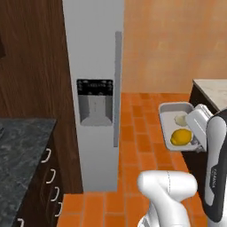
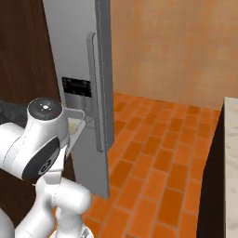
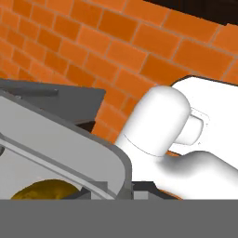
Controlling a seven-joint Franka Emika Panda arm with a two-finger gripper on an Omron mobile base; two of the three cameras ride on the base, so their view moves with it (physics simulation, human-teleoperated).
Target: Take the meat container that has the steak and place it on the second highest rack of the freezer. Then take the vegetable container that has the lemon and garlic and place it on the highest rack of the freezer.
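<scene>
The tall grey freezer [image 1: 95,66] is showing a smooth, matt, metal-like skin, its long grey bar handle [image 1: 117,88] looking the same. The shallow grey rounded container [image 1: 167,126] is reading as smooth matt plastic or metal, and the bright-yellow lemon [image 1: 181,137] is looking softly glossy. The dark speckled counter [image 1: 20,142] is appearing stone-like, the brown cabinet panel [image 1: 31,57] grained wood, the orange floor tiles [image 1: 142,133] matt.
</scene>
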